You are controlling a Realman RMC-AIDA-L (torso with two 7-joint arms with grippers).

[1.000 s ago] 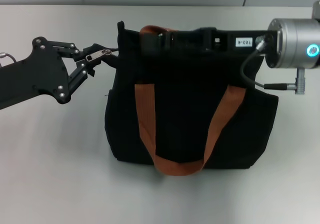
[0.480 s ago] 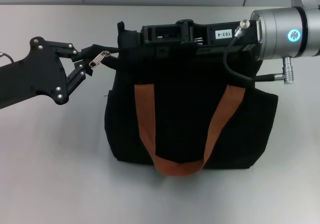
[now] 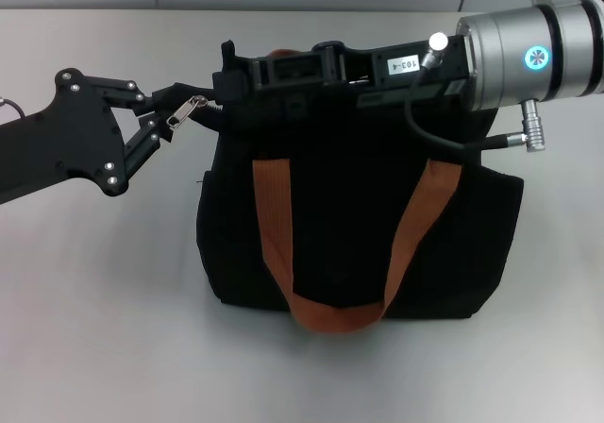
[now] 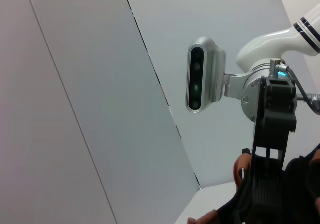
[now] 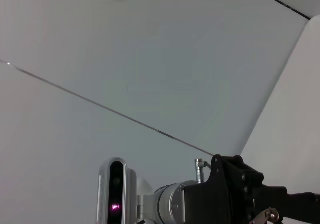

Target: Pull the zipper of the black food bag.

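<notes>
The left pincer is clenched on the zipper at the black food bag's upper left corner, toward the desk's far edge; the zipper line runs rightward, where the right pincer grips the bag's top edge.

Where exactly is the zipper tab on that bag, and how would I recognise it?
Start at the big black bag with orange straps standing on the table. Go to its top corner on the robot's left, where the left hand meets it. The zipper tab is the small shiny silver piece hanging there, the only bright metal against black fabric.
</notes>
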